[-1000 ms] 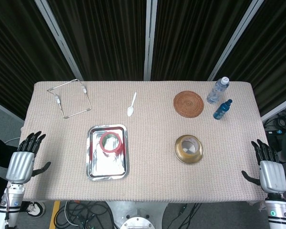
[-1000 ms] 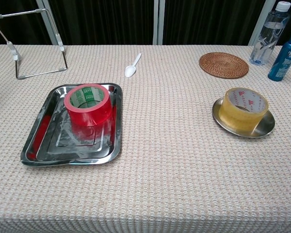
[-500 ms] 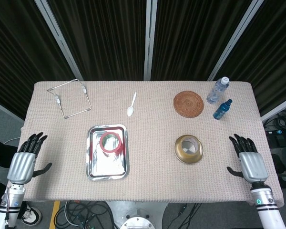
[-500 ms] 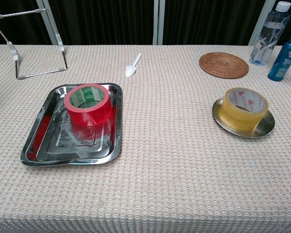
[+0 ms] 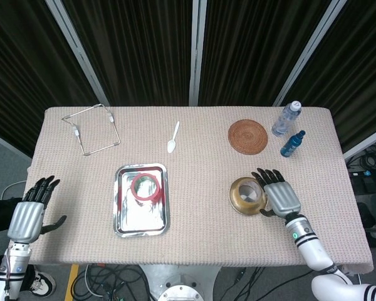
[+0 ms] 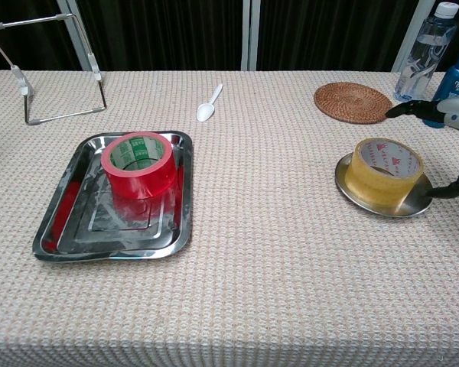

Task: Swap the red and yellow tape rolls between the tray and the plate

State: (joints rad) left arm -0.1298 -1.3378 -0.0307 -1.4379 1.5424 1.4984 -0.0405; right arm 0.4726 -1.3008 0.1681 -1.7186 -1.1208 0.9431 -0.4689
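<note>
A red tape roll [image 5: 145, 187] [image 6: 139, 163] lies flat in the upper part of the steel tray [image 5: 141, 222] [image 6: 69, 229] left of centre. The yellow tape roll [image 5: 246, 194] [image 6: 382, 169] sits on the round metal plate [image 5: 238, 207] [image 6: 352, 187] to the right. My right hand [image 5: 278, 192] [image 6: 453, 122] is open, fingers spread, right beside the yellow roll on its right; no contact is plain. My left hand [image 5: 31, 210] is open off the table's left front corner, far from the tray, and absent from the chest view.
At the back stand a wicker coaster [image 5: 247, 136], a clear bottle [image 5: 286, 118] and a blue bottle [image 5: 292, 143]. A white spoon [image 5: 173, 137] lies at back centre and a wire stand [image 5: 91, 129] at back left.
My right hand has swept leftward from the table's right edge to beside the yellow roll, entering the chest view. The left hand has barely shifted.
</note>
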